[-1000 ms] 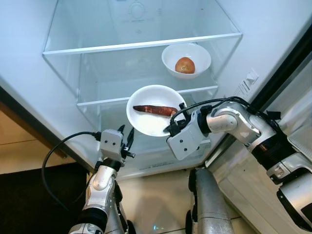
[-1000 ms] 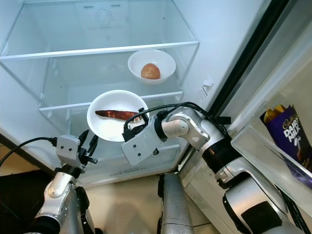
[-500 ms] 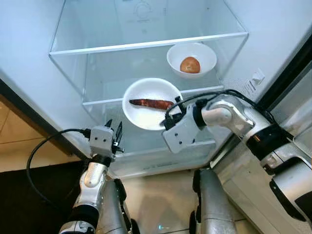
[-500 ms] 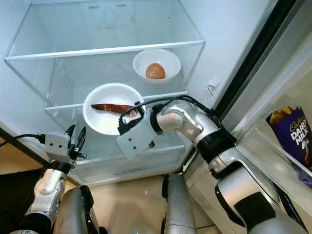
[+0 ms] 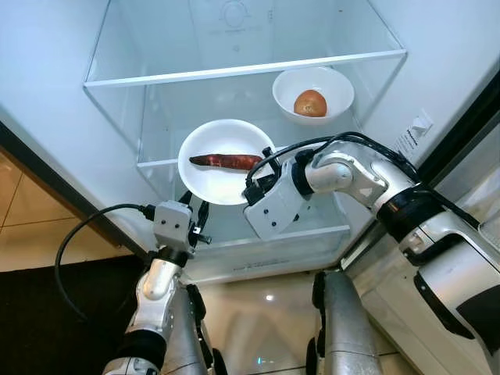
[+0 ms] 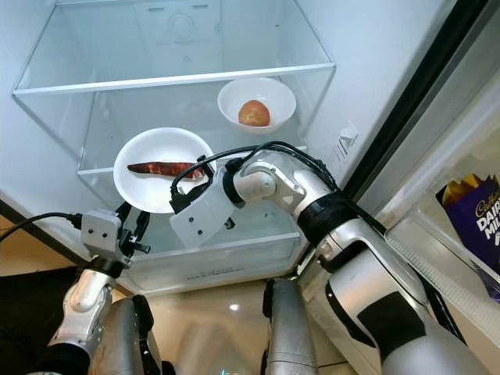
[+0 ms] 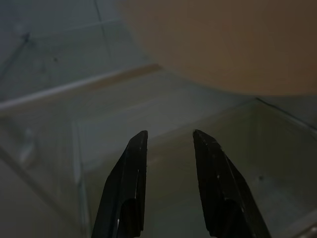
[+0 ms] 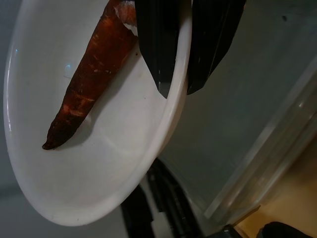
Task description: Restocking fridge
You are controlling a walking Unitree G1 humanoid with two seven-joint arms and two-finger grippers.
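**Meanwhile, a plate with a sweet potato held at the open fridge**

Low on the left, the left end effector (image 5: 197, 219) points up toward the fridge (image 5: 47, 70), its two black fingers (image 7: 130, 178) standing apart with nothing between them, just below the underside of the white plate (image 5: 219, 176). The drawer front (image 5: 266, 254) at the fridge's bottom lies just beside it.

In the middle, the plate hangs in front of the lower glass shelf (image 5: 160, 162), tilted, with a dark reddish sweet potato (image 5: 225, 162) lying across it. The right end effector (image 8: 176, 64) is clamped on the plate's rim, one finger inside the plate near the sweet potato's thick end and the other on the outside. The silver right arm (image 5: 367, 183) reaches in from the right.

Further right and deeper in, a white bowl (image 5: 332, 101) sits on the lower shelf holding a round orange-brown fruit (image 5: 310, 103). The upper glass shelf (image 5: 234, 70) runs across above it. At the far right, in the door, a purple packet (image 6: 480, 223) stands in a door bin.
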